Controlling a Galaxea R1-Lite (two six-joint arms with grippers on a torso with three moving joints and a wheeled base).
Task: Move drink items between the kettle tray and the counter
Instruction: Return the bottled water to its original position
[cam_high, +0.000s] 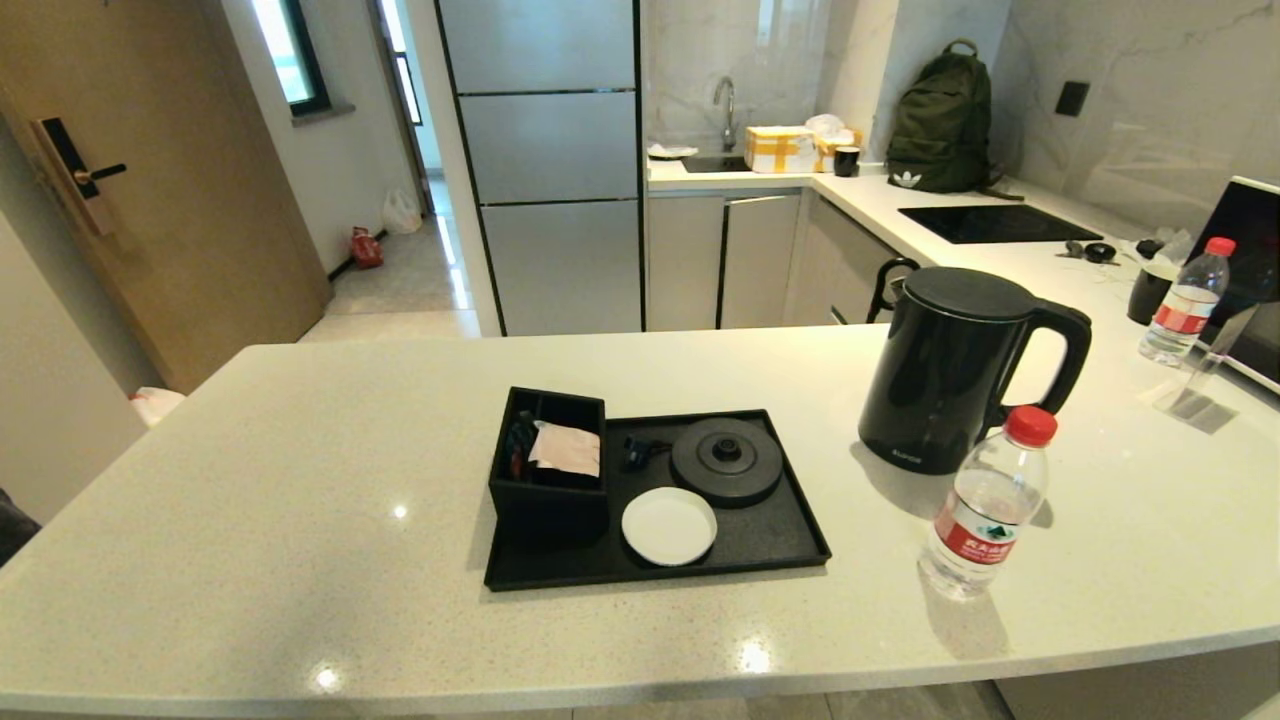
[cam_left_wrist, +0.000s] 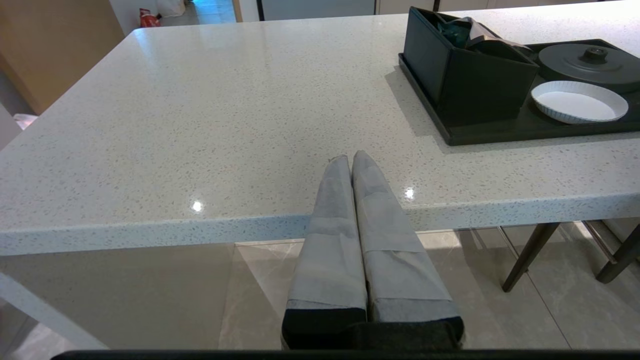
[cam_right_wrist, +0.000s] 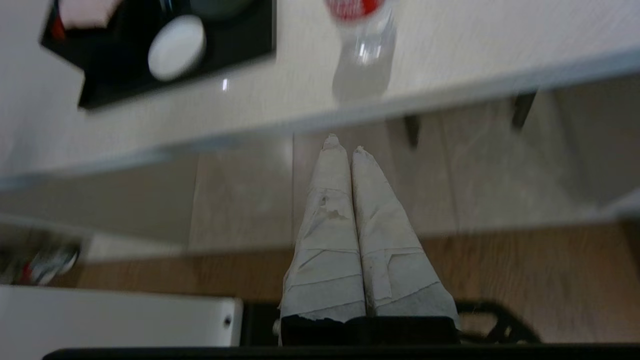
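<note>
Both sets of fingers are pressed together and hold nothing. The left gripper (cam_left_wrist: 349, 159) hangs just off the near edge of the broad pale cream speckled stone worktop (cam_high: 300, 520), left of the tray, its tips about level with the rim. The right gripper (cam_right_wrist: 344, 146) sits lower, below the worktop's near edge and roughly beneath the bottle. Neither arm shows in the head view, so both appear parked and clear of the surface.

Centred on the worktop lies the flat rectangular black tray with a low rim (cam_high: 770, 540). It carries a black sachet box (cam_high: 548, 470) at its left end, a round black kettle base (cam_high: 727, 460) at the far right, and a white round coaster (cam_high: 668, 525) near the front. Both the base and the coaster are bare, which suggests they are the seats meant for the two drink items.

Those items stand off the tray, to its right. The tall glossy black electric kettle with flat lid and loop handle (cam_high: 945, 375) stands upright with its handle turned right, away from the tray. The small clear plastic water bottle with red cap and red label (cam_high: 985, 505) stands just nearer, close to the worktop's near edge and so closest to the right gripper. A second, similar bottle (cam_high: 1187, 300) stands far right, well apart.
</note>
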